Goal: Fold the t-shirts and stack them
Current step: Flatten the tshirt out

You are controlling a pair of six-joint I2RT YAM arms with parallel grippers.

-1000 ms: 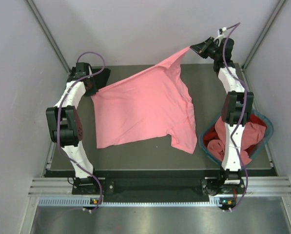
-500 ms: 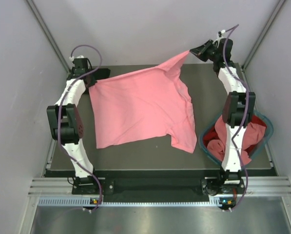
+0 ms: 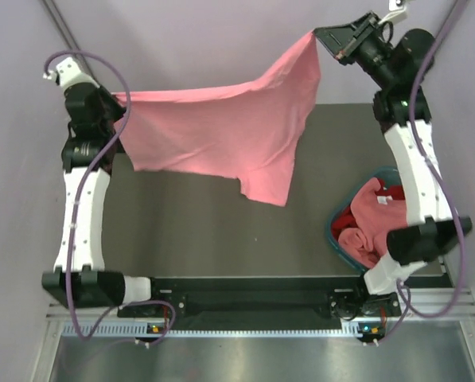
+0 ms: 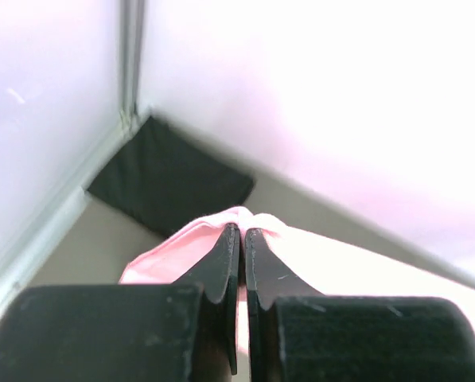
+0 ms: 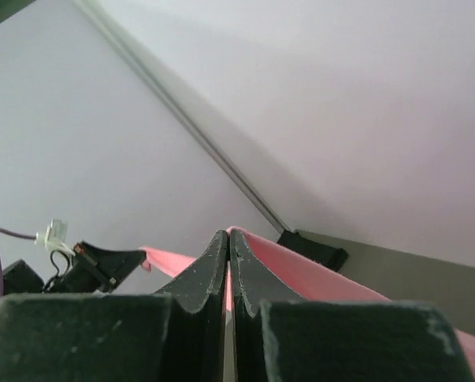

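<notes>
A salmon pink t-shirt (image 3: pixel 221 131) hangs stretched in the air between both arms, clear of the table, its lower part drooping to a point near the middle. My left gripper (image 3: pixel 118 99) is shut on the shirt's left corner (image 4: pixel 221 227), high at the far left. High at the far right, my right gripper (image 3: pixel 318 33) pinches the other corner (image 5: pixel 301 270) shut. More t-shirts, salmon pink (image 3: pixel 376 215) and red (image 3: pixel 347 221), lie bunched in the basket.
The round teal basket (image 3: pixel 332 235) stands on the table's near right, under my right arm. The dark table top (image 3: pixel 221 239) lies below the hanging shirt. Pale walls close in at the back and both sides. A black pad (image 4: pixel 169 187) lies in the far left corner.
Both arms have risen, lifting the salmon pink shirt off the table, where it lay spread. The left gripper moved up and left, the right one up toward the back wall.
</notes>
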